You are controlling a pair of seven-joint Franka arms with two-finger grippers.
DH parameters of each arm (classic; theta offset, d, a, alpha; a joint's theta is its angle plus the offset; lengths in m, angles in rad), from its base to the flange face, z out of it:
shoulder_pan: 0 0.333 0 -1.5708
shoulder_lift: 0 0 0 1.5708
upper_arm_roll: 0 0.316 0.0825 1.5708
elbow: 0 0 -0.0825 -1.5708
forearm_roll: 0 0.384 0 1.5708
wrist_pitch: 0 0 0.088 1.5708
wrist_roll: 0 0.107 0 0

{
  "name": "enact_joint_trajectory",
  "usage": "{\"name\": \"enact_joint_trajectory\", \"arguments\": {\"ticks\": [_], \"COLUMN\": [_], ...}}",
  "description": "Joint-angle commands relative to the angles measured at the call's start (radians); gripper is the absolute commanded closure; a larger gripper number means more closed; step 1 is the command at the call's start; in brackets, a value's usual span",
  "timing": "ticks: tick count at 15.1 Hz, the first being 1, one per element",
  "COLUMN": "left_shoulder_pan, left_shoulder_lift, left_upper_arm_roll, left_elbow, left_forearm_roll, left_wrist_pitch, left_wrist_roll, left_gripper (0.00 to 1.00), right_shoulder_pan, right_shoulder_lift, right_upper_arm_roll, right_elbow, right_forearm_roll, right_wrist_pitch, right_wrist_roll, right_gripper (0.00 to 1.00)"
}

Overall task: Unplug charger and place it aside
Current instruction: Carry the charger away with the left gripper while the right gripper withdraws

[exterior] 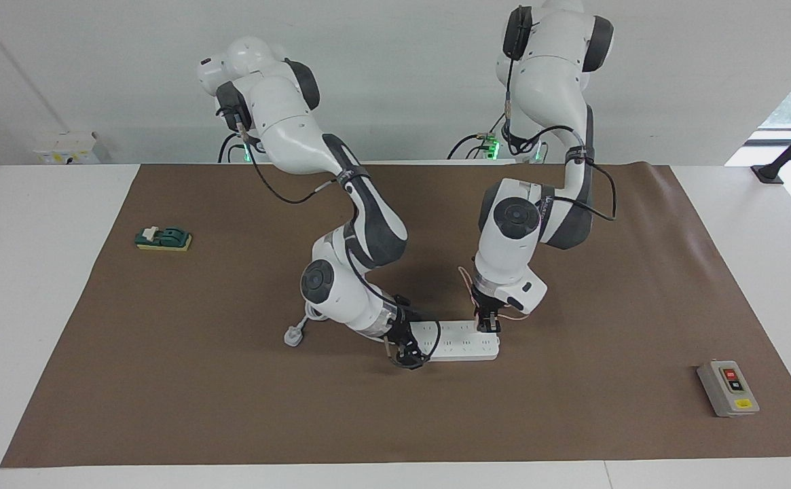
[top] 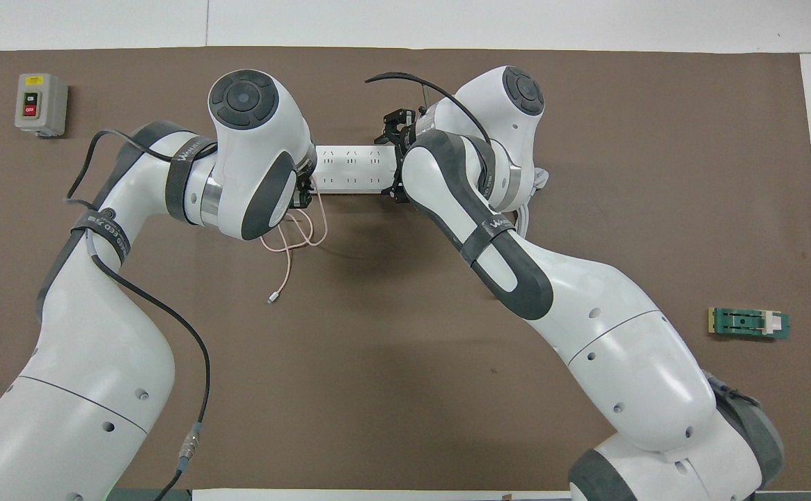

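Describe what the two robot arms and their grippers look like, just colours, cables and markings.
Both arms are glossy white with dark grey joint sections and round dark grey caps. The left arm and right arm each wear a black strap with white lettering and carry a thin black cable. The left gripper and right gripper are small and black.
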Motion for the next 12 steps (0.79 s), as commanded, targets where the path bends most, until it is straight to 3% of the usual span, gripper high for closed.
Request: {"name": "enact_joint_trajectory", "arguments": {"ticks": [1, 6, 7, 8, 9, 11, 12], "left_shoulder_pan": [-0.012, -0.006, -0.006, -0.004, -0.003, 0.016, 0.026], "left_shoulder_lift": [-0.039, -0.061, -0.065, -0.07, -0.079, -0.107, -0.124], "left_upper_arm_roll": [0.011, 0.011, 0.011, 0.013, 0.013, 0.008, 0.007], "left_elbow": [0.016, 0.041, 0.05, 0.05, 0.048, 0.047, 0.047], "left_forearm_roll": [0.016, 0.014, 0.013, 0.01, 0.005, -0.007, -0.012], "left_wrist_pitch": [-0.115, -0.192, -0.207, -0.213, -0.215, -0.233, -0.247], "left_wrist_roll": [0.003, 0.015, 0.03, 0.056, 0.101, 0.25, 0.32], "left_gripper": [1.0, 1.0, 1.0, 1.0, 1.0, 1.0, 1.0], "right_shoulder_pan": [-0.014, -0.014, -0.014, -0.014, -0.018, -0.021, -0.021], "right_shoulder_lift": [0.025, 0.025, 0.025, 0.025, 0.025, 0.025, 0.025], "right_upper_arm_roll": [0.008, 0.008, 0.008, 0.01, 0.01, 0.01, 0.008], "right_elbow": [0.029, 0.029, 0.029, 0.029, 0.029, 0.029, 0.029], "right_forearm_roll": [0.009, 0.011, 0.011, 0.011, 0.012, 0.012, 0.012], "right_wrist_pitch": [0.048, 0.051, 0.051, 0.049, 0.051, 0.048, 0.048], "right_wrist_roll": [0.004, 0.004, 0.004, 0.004, 0.004, 0.004, 0.004], "right_gripper": [0.0, 0.01, 0.12, 0.44, 0.68, 0.7, 0.66]}}
